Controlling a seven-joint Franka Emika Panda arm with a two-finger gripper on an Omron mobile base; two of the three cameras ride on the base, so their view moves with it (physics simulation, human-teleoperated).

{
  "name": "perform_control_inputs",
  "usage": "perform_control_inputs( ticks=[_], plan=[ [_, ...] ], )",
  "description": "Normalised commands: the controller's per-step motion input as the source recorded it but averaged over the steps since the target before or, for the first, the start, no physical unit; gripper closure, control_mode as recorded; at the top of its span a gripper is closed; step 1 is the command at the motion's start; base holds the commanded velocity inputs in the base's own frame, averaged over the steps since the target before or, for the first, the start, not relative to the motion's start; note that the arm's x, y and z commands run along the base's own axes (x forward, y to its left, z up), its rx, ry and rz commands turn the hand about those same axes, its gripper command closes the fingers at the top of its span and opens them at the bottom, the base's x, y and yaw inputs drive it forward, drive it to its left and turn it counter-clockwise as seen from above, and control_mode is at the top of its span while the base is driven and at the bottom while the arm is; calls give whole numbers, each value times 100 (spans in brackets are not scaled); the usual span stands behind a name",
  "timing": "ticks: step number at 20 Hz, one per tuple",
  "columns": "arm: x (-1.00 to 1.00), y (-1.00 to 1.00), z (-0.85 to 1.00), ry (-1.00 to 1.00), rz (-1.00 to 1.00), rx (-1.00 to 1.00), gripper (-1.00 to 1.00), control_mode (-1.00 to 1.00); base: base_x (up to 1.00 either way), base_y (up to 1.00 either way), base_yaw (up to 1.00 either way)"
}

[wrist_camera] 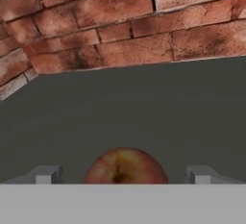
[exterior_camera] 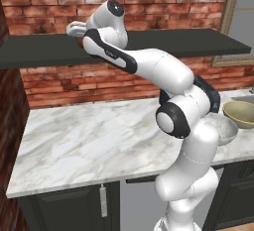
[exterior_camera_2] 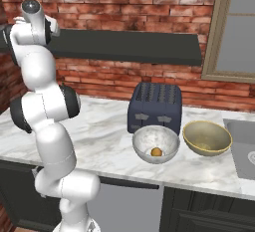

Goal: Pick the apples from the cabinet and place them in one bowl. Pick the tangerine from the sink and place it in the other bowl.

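Setting: brick-walled kitchen with a white marble counter (exterior_camera: 89,141) over dark cupboards; a window frame sits at the upper right of the right base view.
Cabinet shelf (exterior_camera: 44,51): one long dark board across the upper part of both base views; in the hand view it fills the middle of the frame, with brick behind it.
Arm: one, reaching up to the upper left of the left base view, its hand over the shelf.
Gripper (wrist_camera: 122,174): fingers apart, one tip at each side of the lower hand view, clamped on nothing.
Apples: one counted, a red and yellow apple (wrist_camera: 126,166) resting on the shelf between the two fingertips at bottom centre of the hand view; contact with either tip cannot be told. A second apple is not counted here.
Grey-white bowl (exterior_camera_2: 156,144): one, on the counter in front of the toaster (exterior_camera_2: 154,107), lower centre of the right base view.
Orange fruit (exterior_camera_2: 156,152): one small round piece lying inside the grey-white bowl; likely the tangerine.
Tan-olive bowl (exterior_camera_2: 206,137): one, just right of the grey-white bowl, nothing in it.
Sink (exterior_camera_2: 241,146): one, cut by the right edge of the right base view.
Progress: by my judgement the tangerine is placed; the apple on the shelf is not yet gripped and the tan-olive bowl awaits the apples.
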Motion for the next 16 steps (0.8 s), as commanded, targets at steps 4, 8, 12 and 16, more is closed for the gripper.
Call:
perform_control_inputs(
  ticks=[4,8,12,16],
  plan=[
    [-2,1,-10,0,2,0,-100,-100,0,0,0],
    [0,6,-27,0,2,0,-100,-100,0,0,0],
    [0,3,-18,0,3,0,-100,-100,0,0,0],
    [0,0,0,0,0,0,-100,-100,0,0,0]
  ],
)
